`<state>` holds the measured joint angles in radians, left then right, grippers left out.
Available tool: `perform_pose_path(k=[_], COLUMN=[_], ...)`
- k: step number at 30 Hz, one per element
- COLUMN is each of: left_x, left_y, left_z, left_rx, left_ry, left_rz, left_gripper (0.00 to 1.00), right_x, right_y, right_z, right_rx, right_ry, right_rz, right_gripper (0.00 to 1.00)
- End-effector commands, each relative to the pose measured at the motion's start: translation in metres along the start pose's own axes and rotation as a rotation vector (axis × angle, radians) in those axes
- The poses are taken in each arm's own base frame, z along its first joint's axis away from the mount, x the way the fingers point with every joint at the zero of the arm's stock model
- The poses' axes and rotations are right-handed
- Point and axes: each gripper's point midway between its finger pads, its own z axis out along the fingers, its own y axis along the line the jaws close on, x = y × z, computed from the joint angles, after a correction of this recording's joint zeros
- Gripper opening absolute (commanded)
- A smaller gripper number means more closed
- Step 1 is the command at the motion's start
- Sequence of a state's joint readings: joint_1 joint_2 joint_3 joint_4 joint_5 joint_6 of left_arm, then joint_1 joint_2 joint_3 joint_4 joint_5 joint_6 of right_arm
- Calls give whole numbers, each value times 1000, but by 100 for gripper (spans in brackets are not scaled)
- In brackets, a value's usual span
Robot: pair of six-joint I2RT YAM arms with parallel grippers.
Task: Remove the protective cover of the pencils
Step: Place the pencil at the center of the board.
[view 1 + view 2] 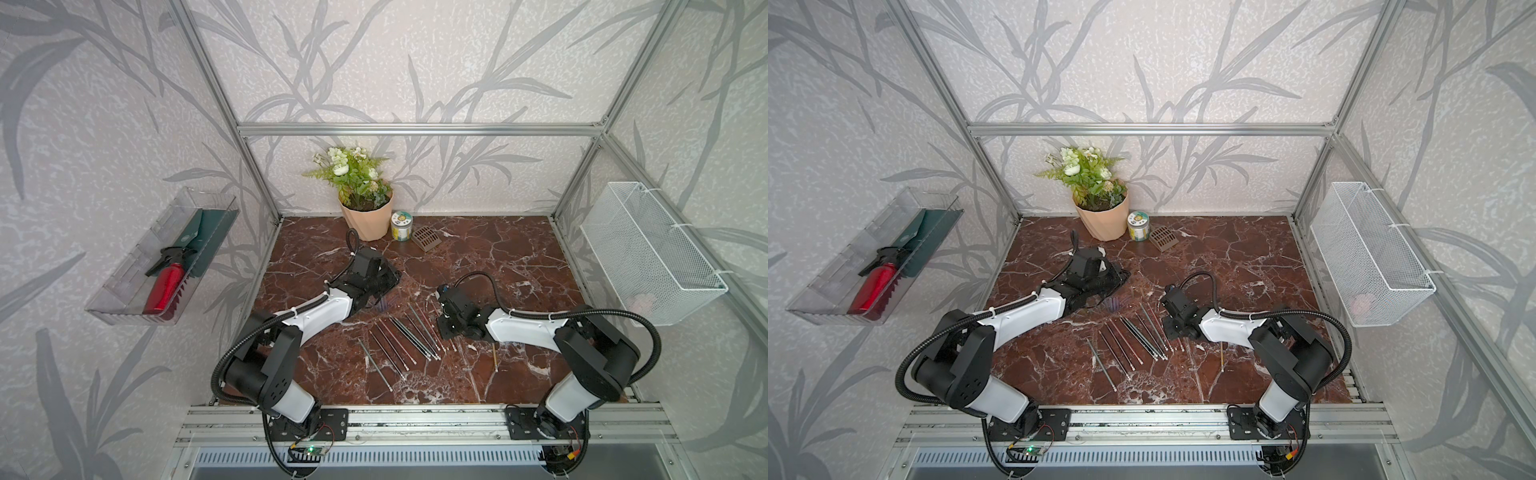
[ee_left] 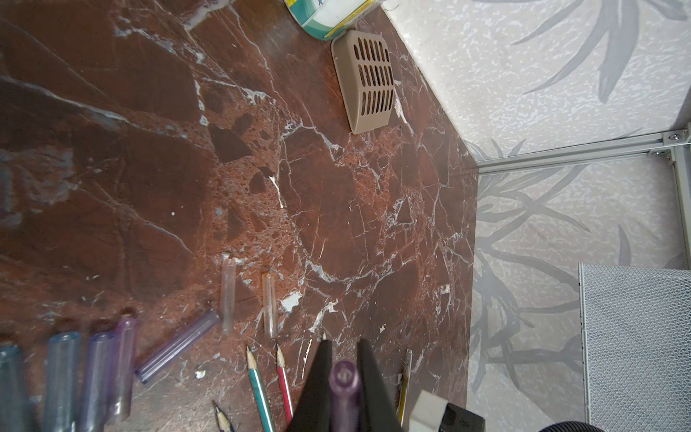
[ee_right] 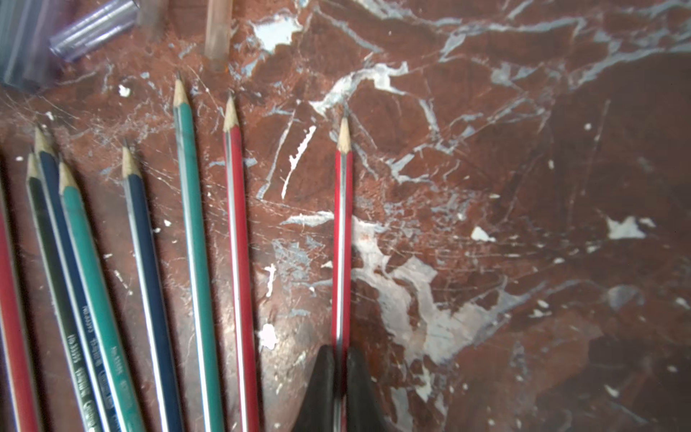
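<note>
Table is red-brown marble with white veins.

You've got the pencils lying on it in a loose fan just beside the right gripper, all on one side of it. Their points face the same way as its fingers. Barrels are green, red, dark blue and near-black, each with a pale stripe. Every tip in view is bare sharpened wood with nothing on it, except the yellow pencil's, which still has a clear cap on.

Right gripper is clenched on a red pencil partway down the barrel, with the tip well ahead of the fingers. A yellow pencil lies alone, apart from the fan, near the right arm.

Caps are short translucent tubes, blue to purple, loose on the table beside the left gripper. Two clear caps lie ahead of it and off to one side. Left gripper is clamped on a purple cap, which you see end-on between the fingers.

Hard to read:
- The cap cluster is blurred and cut off at the frame edge in the left wrist view, so you can't count it.
- The held cap's length is hidden by the fingers.
- In both top views the left gripper's fingers sit hidden under its wrist.
- Eraser ends fall outside the right wrist view.
</note>
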<state>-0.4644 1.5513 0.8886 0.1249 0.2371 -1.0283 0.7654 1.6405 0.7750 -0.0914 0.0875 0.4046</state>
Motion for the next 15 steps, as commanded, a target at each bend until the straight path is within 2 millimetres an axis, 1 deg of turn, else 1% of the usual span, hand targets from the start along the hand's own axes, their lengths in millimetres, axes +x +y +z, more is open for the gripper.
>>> perform_pose_path(k=[1,9,15], left_x=[-11,-10,-5], left_y=[-14,-13,-9], left_z=[-9,-8,-2], left_rx=[21,18,2], left_ry=[-31,-26,-10], left_rz=[19,20,23], left_gripper=[0,0,0], right_x=[0,-2,-3], right_y=[0,0,-1], right_z=[4,4,3], right_rx=[-2,-4,-4], right_ry=[19,20,19], right_rz=[15,20,23], right_gripper=[0,0,5])
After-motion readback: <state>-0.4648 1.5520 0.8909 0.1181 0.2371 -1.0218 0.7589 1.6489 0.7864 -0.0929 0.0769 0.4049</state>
